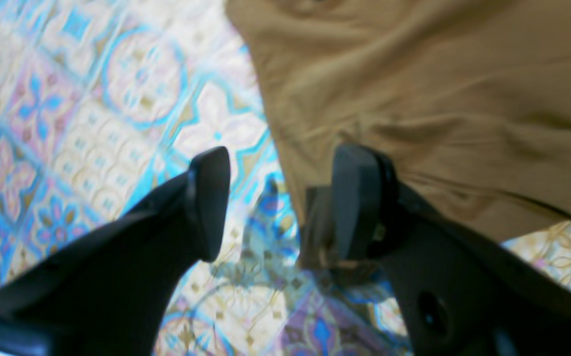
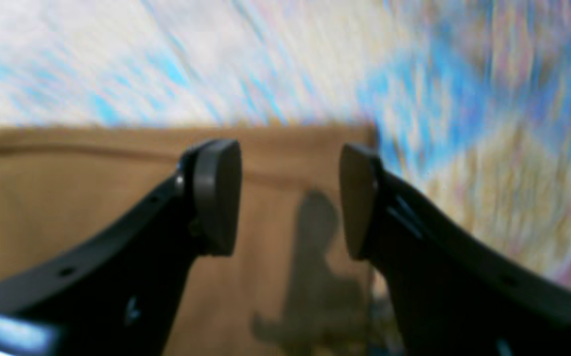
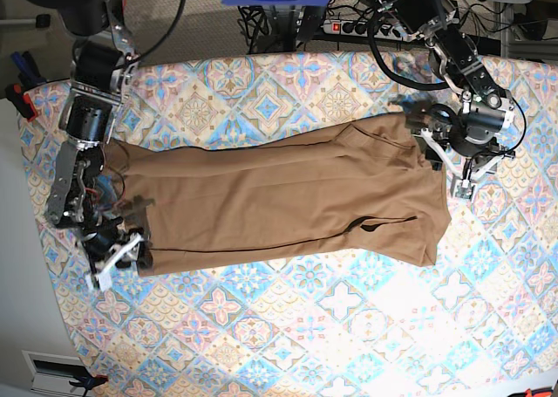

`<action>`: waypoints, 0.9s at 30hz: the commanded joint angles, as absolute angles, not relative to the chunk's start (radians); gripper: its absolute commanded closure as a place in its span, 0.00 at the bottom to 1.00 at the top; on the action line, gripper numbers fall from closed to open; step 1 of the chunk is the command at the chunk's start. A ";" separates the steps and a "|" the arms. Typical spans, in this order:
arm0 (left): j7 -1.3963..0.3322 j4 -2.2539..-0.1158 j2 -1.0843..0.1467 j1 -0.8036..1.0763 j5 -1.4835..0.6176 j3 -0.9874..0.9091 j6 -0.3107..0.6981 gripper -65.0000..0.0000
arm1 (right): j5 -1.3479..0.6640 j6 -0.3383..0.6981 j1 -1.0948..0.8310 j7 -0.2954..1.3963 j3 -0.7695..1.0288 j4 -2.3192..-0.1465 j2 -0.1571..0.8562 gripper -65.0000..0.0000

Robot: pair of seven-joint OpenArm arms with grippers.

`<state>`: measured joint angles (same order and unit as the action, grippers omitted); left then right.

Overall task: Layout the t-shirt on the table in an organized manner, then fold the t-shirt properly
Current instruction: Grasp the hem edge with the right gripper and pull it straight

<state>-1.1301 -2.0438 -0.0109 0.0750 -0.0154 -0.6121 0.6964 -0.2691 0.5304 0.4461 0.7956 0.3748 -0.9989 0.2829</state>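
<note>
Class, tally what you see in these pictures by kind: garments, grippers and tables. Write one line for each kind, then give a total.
Garments: 1, the t-shirt
Grippers: 2, the left gripper and the right gripper
Tables: 1, the table
Total: 4

Table [image 3: 366, 327] covered in a pastel tile-print cloth: blue, pink and cream diamonds with floral medallions. T-shirt [image 3: 279, 196] lies straight on it, spread long and mostly flat, spanning from the right gripper [image 3: 118, 256] to the left gripper [image 3: 453, 157]. Bare patterned cloth shows beyond the shirt edge at both grippers; some wrinkles near the left one.
</note>
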 commanded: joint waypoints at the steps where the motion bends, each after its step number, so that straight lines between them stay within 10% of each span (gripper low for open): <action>1: -1.110 -2.058 -0.013 0.064 -0.028 -0.610 0.698 0.50 | -0.291 0.539 0.512 0.737 0.363 -0.980 0.300 0.53; 12: -1.110 -2.057 -0.015 0.065 -0.027 -0.630 0.698 0.50 | -0.291 0.539 0.564 0.449 0.315 -0.538 0.371 0.53; 27: -1.110 -2.057 -0.015 0.065 -0.027 -0.628 0.698 0.50 | -0.291 0.539 0.591 0.375 0.237 -0.449 0.366 0.53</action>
<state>-1.1263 -2.0438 -0.0093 0.0761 -0.0219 -0.6296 0.7029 -0.2859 0.5301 0.5667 0.3664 0.2348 -0.4412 0.3584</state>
